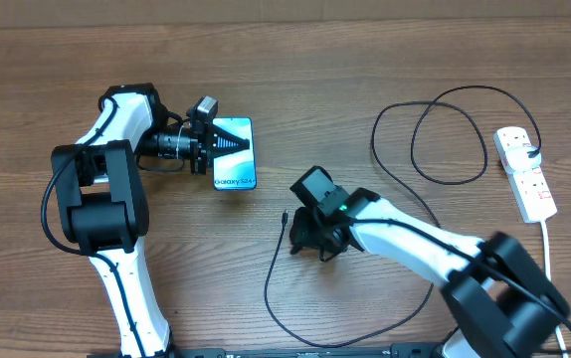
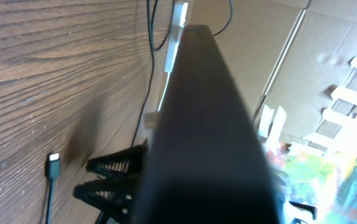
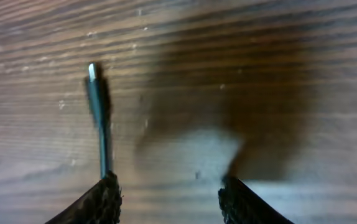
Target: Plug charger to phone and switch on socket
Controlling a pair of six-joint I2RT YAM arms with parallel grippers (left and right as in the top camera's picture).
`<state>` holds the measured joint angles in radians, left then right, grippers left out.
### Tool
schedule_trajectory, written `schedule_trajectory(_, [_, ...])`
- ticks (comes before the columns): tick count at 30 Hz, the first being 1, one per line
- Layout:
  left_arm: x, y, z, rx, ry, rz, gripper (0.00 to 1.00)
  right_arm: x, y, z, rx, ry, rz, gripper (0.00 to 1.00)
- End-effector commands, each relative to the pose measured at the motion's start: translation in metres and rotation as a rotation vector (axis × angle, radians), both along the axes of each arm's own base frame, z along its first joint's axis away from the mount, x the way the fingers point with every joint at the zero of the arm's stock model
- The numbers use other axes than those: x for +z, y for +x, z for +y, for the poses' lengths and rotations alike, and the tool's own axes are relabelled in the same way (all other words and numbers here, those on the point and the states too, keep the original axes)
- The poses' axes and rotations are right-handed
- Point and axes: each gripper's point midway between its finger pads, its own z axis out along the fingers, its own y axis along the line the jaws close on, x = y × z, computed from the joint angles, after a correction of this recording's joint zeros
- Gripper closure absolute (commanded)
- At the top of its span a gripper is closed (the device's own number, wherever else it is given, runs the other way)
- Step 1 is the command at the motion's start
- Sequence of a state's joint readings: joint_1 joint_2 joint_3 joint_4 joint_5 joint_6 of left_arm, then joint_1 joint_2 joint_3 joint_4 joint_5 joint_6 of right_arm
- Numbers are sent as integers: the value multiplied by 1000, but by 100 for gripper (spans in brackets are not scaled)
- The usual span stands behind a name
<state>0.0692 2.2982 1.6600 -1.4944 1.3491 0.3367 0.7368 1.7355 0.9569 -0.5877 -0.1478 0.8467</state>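
Note:
The phone [image 1: 234,153], teal screen with dark text, is held at its left edge by my left gripper [image 1: 204,139], which is shut on it. In the left wrist view the phone's dark body [image 2: 209,137] fills the middle. The charger cable [image 1: 270,283] curves across the table, and its small connector tip [image 1: 284,214] lies free on the wood. My right gripper [image 1: 301,239] is open and empty just right of the tip. In the right wrist view [image 3: 169,199] the tip [image 3: 92,71] lies ahead of the left finger. The white socket strip [image 1: 524,171] lies at the far right.
A black plug [image 1: 532,152] sits in the socket strip, and a white cord [image 1: 548,254] runs from it toward the front edge. The cable loops [image 1: 445,139] lie between the strip and my right arm. Cardboard walls stand behind the table.

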Motion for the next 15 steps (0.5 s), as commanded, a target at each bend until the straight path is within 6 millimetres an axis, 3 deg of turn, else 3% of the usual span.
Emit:
schedule_trajectory(1, [16, 0, 2, 3, -2, -63, 96, 0, 12, 20, -2, 35, -7, 50])
schedule_trajectory(6, [16, 0, 1, 0, 1, -62, 96, -3, 16, 37, 14, 79, -36, 61])
schedule_trajectory(15, [16, 0, 1, 0, 1, -59, 96, -4, 19, 40, 7, 48, -89, 72])
